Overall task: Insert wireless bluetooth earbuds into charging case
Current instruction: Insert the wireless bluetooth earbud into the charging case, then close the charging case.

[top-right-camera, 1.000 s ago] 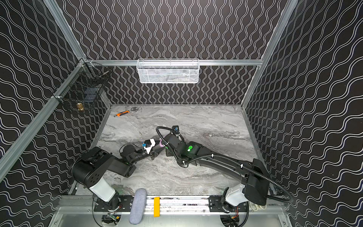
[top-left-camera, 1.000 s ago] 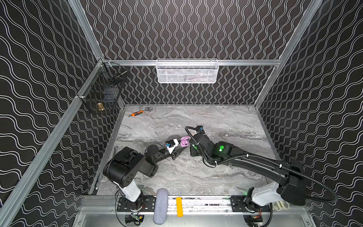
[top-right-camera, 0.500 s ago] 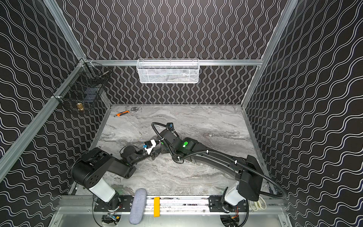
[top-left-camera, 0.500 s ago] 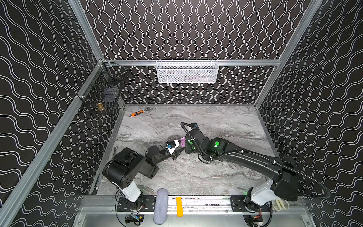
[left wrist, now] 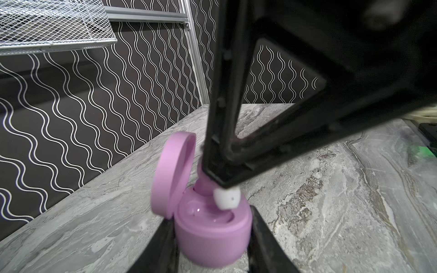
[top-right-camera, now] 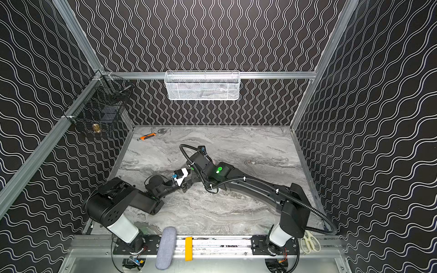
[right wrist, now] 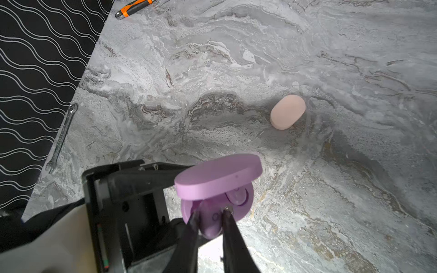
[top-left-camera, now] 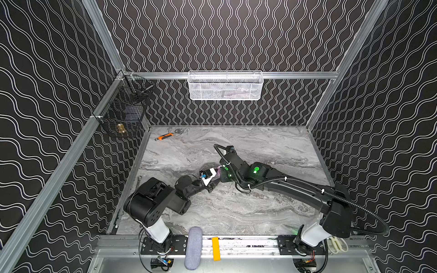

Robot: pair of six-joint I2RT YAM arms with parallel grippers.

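Above the middle of the grey, marble-veined table (right wrist: pixel 236 59), the two arms meet at a lilac case (left wrist: pixel 208 245). It is a squat, matte, smooth-walled oval tub, and its flat rounded lid (left wrist: pixel 170 175) is hinged up almost upright. The left gripper (left wrist: pixel 211 232) has its black fingers (left wrist: pixel 163 243) pressed against opposite sides of the tub, holding it upright above the table. Inside, the moulded well (left wrist: pixel 201 212) looks glossy.

The right gripper (right wrist: pixel 209 215) reaches in beside the raised lid. Its slim, dark, tapering fingers (right wrist: pixel 228 227) are closed on a lilac earbud (right wrist: pixel 209 224), a tiny rounded plastic bud with a soft white ear tip (left wrist: pixel 225 199). The bud hangs at the mouth of the case and the tip lies over the inner rim. I cannot tell whether it touches the well.

In a top view only a sliver of lilac (top-left-camera: pixel 220 169) shows between the two wrists.

Well apart from this, a peach case (right wrist: pixel 287 112) lies closed on the table, a smooth matte pebble shape. A thin steel wrench (right wrist: pixel 61 139) lies along the table's edge by the wavy-patterned wall. An orange-handled tool (right wrist: pixel 132 9) rests near the far corner.
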